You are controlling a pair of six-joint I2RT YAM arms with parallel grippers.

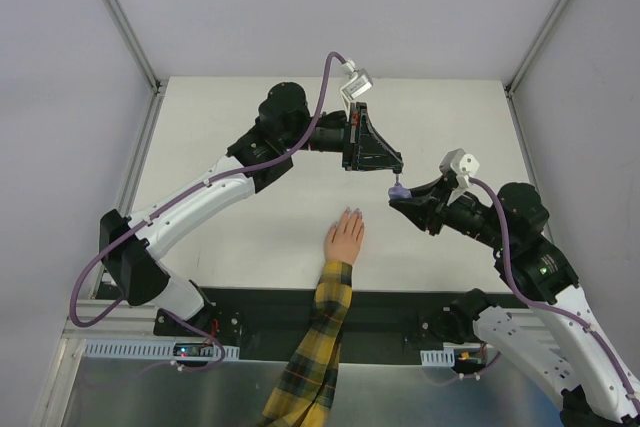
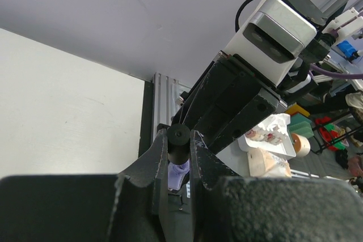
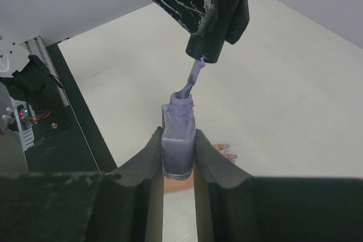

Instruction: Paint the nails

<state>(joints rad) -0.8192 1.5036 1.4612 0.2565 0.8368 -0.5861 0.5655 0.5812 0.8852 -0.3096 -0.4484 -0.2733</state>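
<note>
— Top external view: which way do the nails (image 1: 350, 213) lie from the brush?
— About 8 o'clock from the left gripper (image 1: 394, 169), and near it. The hand (image 1: 344, 239) lies flat on the table (image 1: 250, 147), its long axis running 6 to 12, fingertips at 12.
— And the claws?
— Left is clamped on the black cap (image 2: 178, 139), its brush (image 3: 191, 80) in the neck of the purple bottle (image 3: 178, 140). The right gripper (image 3: 178, 152) pinches that bottle upright.
— Which is nearer?
— Right, slightly, but left carries the brush, so it likely lifts out and swings toward 8.
</note>
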